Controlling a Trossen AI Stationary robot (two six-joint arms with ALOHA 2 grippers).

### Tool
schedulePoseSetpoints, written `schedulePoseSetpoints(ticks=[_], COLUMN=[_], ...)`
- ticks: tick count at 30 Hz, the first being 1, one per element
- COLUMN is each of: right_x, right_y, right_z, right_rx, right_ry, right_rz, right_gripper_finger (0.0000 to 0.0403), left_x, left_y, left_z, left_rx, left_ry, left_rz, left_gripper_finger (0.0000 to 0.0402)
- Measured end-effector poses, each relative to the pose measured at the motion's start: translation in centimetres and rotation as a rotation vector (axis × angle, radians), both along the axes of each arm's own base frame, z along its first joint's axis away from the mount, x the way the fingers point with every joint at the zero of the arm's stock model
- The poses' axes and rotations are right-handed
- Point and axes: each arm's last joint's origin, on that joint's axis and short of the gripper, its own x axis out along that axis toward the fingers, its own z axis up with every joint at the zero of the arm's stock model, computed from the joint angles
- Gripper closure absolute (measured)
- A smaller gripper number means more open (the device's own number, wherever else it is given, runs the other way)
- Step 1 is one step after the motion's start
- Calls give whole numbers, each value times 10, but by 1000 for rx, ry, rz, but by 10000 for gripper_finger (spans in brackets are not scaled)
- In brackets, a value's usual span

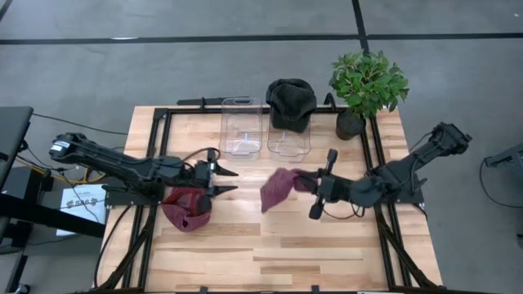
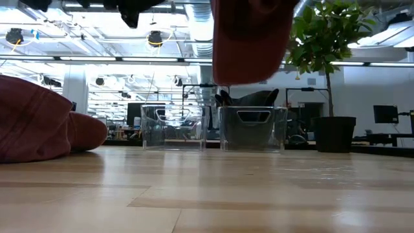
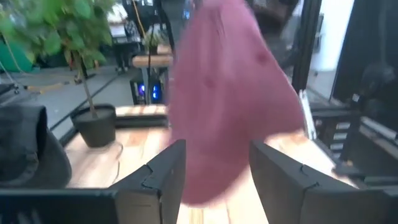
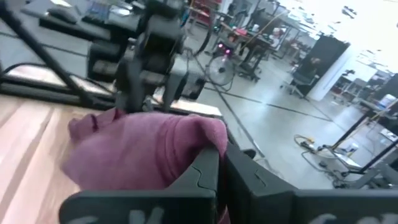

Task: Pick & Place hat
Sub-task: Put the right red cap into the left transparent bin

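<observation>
Three hats: two maroon hats (image 1: 277, 189) (image 1: 186, 209), one black hat (image 1: 290, 100). Two clear bins (image 1: 242, 126) (image 1: 288, 139). One potted plant (image 1: 366, 86). Two arms, one claw each (image 1: 224, 180) (image 1: 323, 184).

Back row: clear plastic bin (image 1: 241, 126) left, second clear bin (image 1: 289, 137) holding dark cap (image 1: 291, 100), potted green plant (image 1: 365, 86) right.
Front left: maroon hat (image 1: 186, 209) on wooden table (image 1: 270, 253).

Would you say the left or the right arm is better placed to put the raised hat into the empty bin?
Probably the right: its gripper is already shut on the raised hat, near the empty bin. The left gripper is open and holds nothing.
</observation>
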Motion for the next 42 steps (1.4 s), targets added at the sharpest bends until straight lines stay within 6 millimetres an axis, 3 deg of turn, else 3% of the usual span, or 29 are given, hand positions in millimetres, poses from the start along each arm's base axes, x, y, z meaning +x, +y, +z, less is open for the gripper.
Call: schedulePoseSetpoints(ticks=[7, 16, 33, 42], right_x=[5, 11, 28, 47], right_y=[-13, -30, -49, -77], right_z=[20, 33, 37, 38], right_rx=[-28, -12, 10, 37], right_ry=[-29, -64, -156, -238], right_rz=[-42, -92, -179, -237], right_gripper_finger=[403, 403, 403, 403], left_x=[29, 48, 52, 52], left_y=[-7, -6, 0, 3], left_z=[-28, -46, -49, -48], left_rx=[69, 93, 56, 23], left_ry=[30, 1, -4, -15], left_rz=[-2, 62, 124, 252], left_gripper_finger=[229, 229, 229, 229])
